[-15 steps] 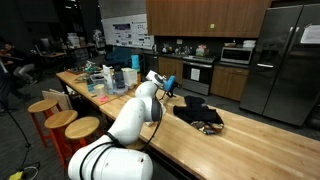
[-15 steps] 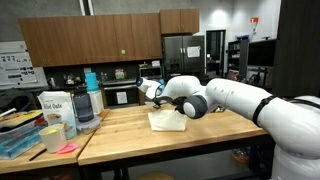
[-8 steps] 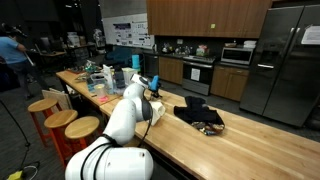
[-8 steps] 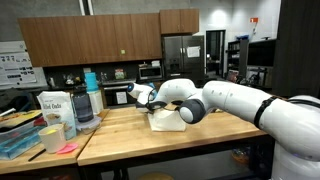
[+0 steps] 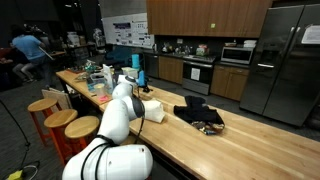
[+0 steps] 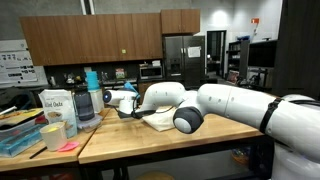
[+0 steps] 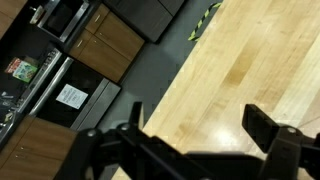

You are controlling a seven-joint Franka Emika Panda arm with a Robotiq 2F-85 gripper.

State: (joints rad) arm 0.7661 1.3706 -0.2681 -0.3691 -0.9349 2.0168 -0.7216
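Black fingers (image 7: 282,146) of the two-fingered tool (image 7: 190,150) are seen at the bottom of the wrist view, spread wide and gripping nothing. Bare boards of the long pale wooden worktop (image 7: 240,80) are shown beneath them.

In an exterior view the tool (image 6: 110,97) is held above the worktop at the end of the white jointed arm (image 6: 240,100). Its fingers are turned toward the bare worktop. A folded cream cloth (image 6: 162,121) is laid flat on the worktop just below the arm's wrist, nearer the far edge than the near edge in that view. It is not touched by the tool.

In an exterior view this cloth (image 5: 150,108) is found near the middle of the worktop's width. A dark crumpled cloth (image 5: 198,113) is laid well apart from it, further along the worktop.

Beyond a smoky grey jug with a dark lid, toward the worktop's end, a white labelled tub (image 6: 52,104), a pale cup (image 6: 55,132) and pink paper notes (image 6: 68,148) are gathered. Round wooden stools (image 5: 60,118) are ranged along one long edge. Brown wooden cabinets (image 5: 200,15) and a steel refrigerator (image 5: 285,60) are seen furthest back.
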